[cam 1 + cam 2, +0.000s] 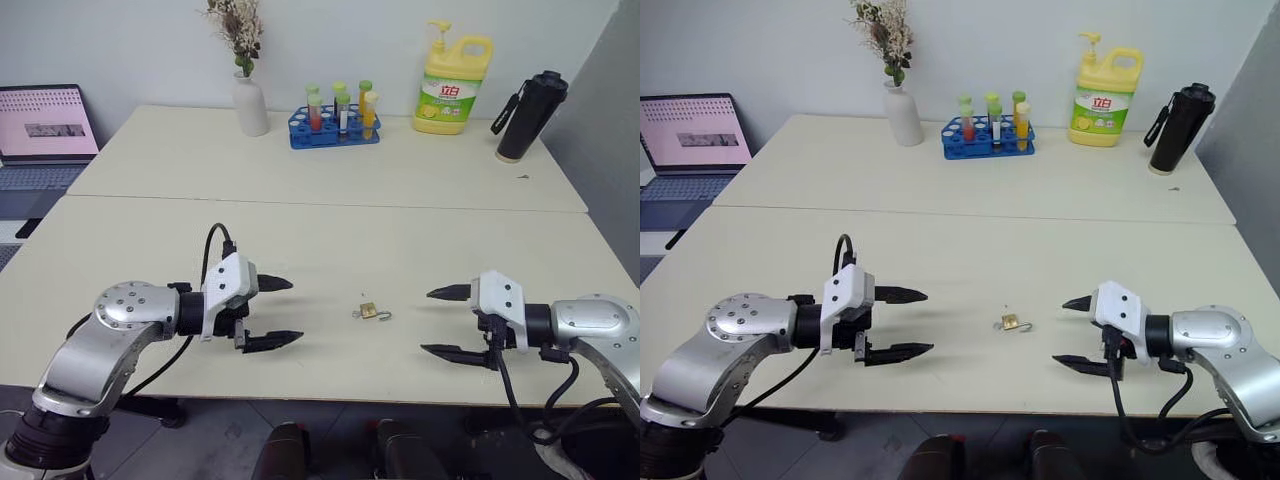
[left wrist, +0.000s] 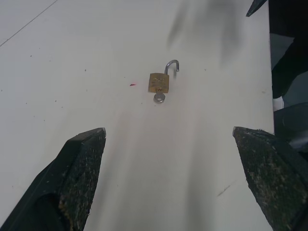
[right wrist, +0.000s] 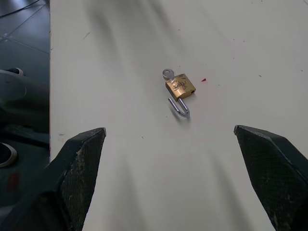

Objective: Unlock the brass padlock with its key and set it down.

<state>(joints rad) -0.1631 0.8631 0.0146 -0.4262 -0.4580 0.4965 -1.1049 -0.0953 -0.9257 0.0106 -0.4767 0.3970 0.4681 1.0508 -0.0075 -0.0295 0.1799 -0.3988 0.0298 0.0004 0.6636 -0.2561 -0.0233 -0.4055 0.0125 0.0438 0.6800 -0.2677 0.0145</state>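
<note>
with the brass padlock (image 2: 158,82) lying on the table (image 1: 400,230), shackle sprung and the key (image 2: 159,98) in it, midway between left gripper (image 1: 270,313) and right gripper (image 1: 447,322), both wide open and empty, best just keep them clear.

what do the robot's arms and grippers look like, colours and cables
Both arms have rounded silver-grey metal shells with bolt circles and black joints. The left gripper and right gripper each have a white housing with two tapered, pointed black fingers, rough-textured inside. Black cables loop from each wrist.
</note>
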